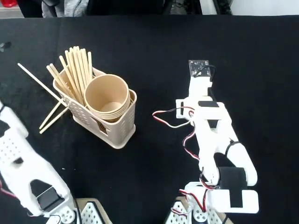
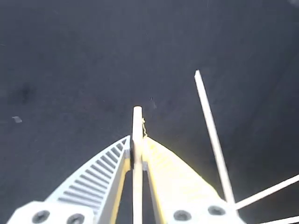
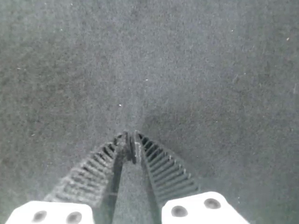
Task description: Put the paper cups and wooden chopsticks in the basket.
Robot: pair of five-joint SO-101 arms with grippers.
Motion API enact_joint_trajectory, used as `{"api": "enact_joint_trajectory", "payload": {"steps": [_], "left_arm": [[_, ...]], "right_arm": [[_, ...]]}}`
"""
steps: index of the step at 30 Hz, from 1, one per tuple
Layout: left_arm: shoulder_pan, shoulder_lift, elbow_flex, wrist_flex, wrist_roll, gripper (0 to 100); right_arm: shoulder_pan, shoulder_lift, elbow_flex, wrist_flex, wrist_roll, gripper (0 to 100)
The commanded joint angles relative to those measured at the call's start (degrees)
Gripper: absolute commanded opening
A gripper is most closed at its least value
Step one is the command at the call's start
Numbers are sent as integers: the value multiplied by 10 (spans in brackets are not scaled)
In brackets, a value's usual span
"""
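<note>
Left pincer (image 2: 137,141): clenched on one pale, slender wooden chopstick (image 2: 137,121). A short end pokes past the tips and the rest runs back under the wrist. It hangs over bare cloth.

Just beside it is a loose long wooden chopstick (image 2: 214,137), with two more crossing near its base. From above, the longest stray stick (image 1: 39,81) slants against the basket's left wall. A loose pair of thin sticks (image 1: 53,121) lies on the cloth and touches the same wall.

The cream perforated plastic basket (image 1: 119,133) is on the left half of the table. It holds a nested stack of tan paper cups (image 1: 106,95) and, behind them, an upright bundle of wooden chopsticks (image 1: 77,65).

Step in hand, as I judge it: carry the gripped stick to the basket.
- Lift clear before swinging, so the long tail doesn't sweep the strays.
- Tip the stick towards upright and aim for the bundle's side, not the cup mouth.
- Release only once the lower end is inside the wall.
- The grip sits near one end, so expect droop and go slowly.

Right pincer (image 3: 128,140): pressed closed on nothing, low over the cloth. Its white arm (image 1: 210,130) is well apart from the basket and trails red and white wires (image 1: 168,116).

The surface is a black cloth-covered table (image 1: 154,42), matte and slightly fuzzy. Past its far edge are dark shapes and a pale wall strip, which I cannot identify further.
</note>
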Motion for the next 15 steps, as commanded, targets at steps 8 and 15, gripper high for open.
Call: {"api": "enact_joint_trajectory", "payload": {"steps": [8,15], "left_arm": [[84,-630,445,-75,76,29],[138,-936,902,-388,76,29]], "right_arm": [[-8,-13,-2,-11,-1,15],[-8,-13,-1,-11,-1,15]]}}
